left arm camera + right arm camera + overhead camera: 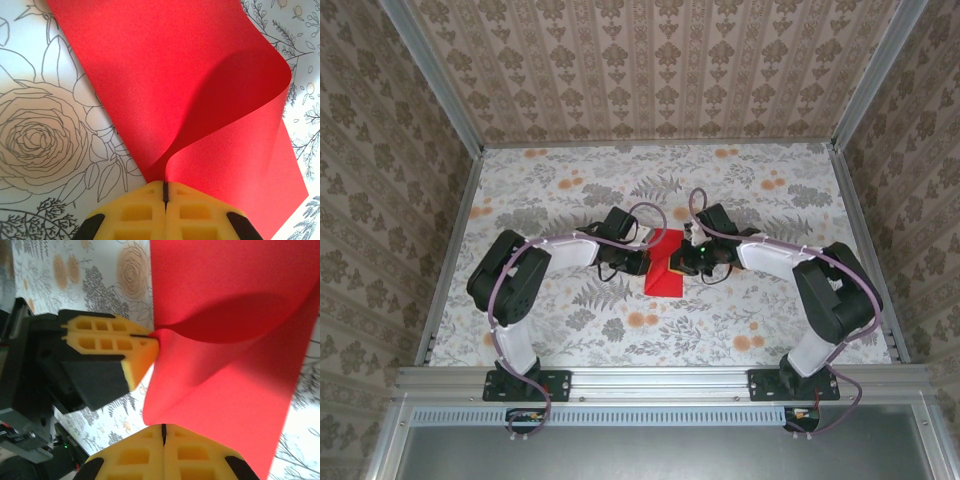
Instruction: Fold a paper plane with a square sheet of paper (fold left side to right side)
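The square sheet of paper [664, 270] is bright red and lies at the middle of the table between both grippers. My left gripper [165, 186] is shut on the sheet's left edge, and from there the red paper [165, 75] rises and curls over to the right. My right gripper [163, 429] is shut and empty above the sheet [235, 365], which bulges upward. In the right wrist view the left gripper [156, 337] pinches the paper from the left side. From above, the left gripper [646, 262] and right gripper [683, 262] stand close together. The paper plane is not finished yet.
The table [570, 190] is covered by a floral cloth with orange flowers and grey leaves. Patterned walls close it in at the left, back and right. A metal rail [650, 380] runs along the near edge by the arm bases.
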Robot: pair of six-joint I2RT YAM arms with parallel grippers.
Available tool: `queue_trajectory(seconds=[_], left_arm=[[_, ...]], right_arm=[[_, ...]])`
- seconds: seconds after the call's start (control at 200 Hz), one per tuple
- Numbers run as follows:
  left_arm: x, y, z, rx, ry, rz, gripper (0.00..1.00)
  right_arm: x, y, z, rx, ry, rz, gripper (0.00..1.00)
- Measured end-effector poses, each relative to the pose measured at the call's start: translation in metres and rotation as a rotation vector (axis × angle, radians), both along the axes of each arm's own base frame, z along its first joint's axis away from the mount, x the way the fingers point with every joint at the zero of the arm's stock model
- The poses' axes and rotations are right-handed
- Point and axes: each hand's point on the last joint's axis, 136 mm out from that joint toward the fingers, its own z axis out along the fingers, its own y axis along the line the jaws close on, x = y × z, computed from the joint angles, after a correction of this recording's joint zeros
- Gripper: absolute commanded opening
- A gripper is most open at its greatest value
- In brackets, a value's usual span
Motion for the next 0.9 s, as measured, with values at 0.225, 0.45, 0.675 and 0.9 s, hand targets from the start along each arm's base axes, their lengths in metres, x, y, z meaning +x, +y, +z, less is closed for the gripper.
queue_trajectory(seconds=[0.225, 0.45, 0.675, 0.9], left_arm=[[-0.001, -0.001, 0.000, 0.008, -0.005, -0.005, 0.00], [-0.001, -0.001, 0.000, 0.012, -0.010, -0.008, 0.00], [-0.002, -0.002, 0.000, 0.013, -0.011, -0.010, 0.00], [-0.001, -0.002, 0.000, 0.014, -0.012, -0.010, 0.00]], right_arm=[[0.014, 0.023, -0.004, 0.027, 0.006, 0.026, 0.03], [0.012, 0.028, -0.018, 0.011, 0.037, 0.040, 0.02], [0.009, 0.023, -0.028, -0.025, 0.050, 0.049, 0.02], [0.006, 0.017, -0.040, -0.077, 0.066, 0.056, 0.02]])
